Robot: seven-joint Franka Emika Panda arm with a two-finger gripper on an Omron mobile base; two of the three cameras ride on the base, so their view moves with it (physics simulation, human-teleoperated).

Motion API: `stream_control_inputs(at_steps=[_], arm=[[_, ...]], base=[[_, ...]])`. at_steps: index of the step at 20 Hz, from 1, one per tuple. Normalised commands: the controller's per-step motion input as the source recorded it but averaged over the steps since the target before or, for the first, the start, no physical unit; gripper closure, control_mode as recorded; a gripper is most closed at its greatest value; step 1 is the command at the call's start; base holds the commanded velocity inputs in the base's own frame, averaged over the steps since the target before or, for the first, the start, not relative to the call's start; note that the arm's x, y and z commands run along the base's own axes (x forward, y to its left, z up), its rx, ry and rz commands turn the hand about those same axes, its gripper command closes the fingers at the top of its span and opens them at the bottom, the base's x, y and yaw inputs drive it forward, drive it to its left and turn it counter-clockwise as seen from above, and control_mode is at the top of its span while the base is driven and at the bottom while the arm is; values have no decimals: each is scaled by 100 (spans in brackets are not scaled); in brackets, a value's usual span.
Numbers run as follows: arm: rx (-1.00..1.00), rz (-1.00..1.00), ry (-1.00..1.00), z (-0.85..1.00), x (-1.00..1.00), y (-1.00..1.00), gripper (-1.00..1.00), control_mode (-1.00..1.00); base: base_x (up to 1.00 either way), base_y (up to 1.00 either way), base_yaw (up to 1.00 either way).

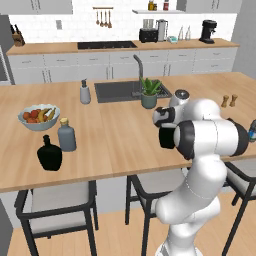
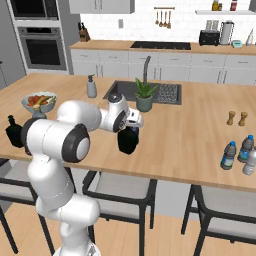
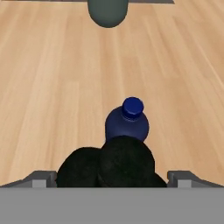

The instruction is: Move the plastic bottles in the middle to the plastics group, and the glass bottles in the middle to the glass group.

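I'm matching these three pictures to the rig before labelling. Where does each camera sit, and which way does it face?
Left base view: behind the arm to its left, looking forward and down over the island counter; the white arm rises lower right.
Right base view: behind to its right, same counter; the arm rises lower left.
Hand view: on the hand, looking down the open gripper at the black bottle and dark blue bottle.
Shared: both base views show the potted plant and fruit bowl.

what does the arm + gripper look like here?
The arm is glossy white with rounded segments and dark grey-black joint rings and end caps; no cables or markings visible. The gripper is a dark, near-black hand; its finger tips are small and grey.
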Motion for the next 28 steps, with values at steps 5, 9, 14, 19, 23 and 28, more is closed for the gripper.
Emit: stream_control_inputs(at_steps=[5,9,14,19,23,28], arm=[[0,0,0,-18,0,0,-100,-100],[1,0,0,-10,0,0,100,-100],[0,0,0,-3,0,0,100,-100],[2,0,0,0,-6,0,100,-100],[10,0,-9,1,-58,0,100,-100],[7,0,-21,26,-57,11,100,-100]], base=[[0,0,0],[0,0,0],[0,0,0],[0,0,0],[0,0,0],[0,0,0]])
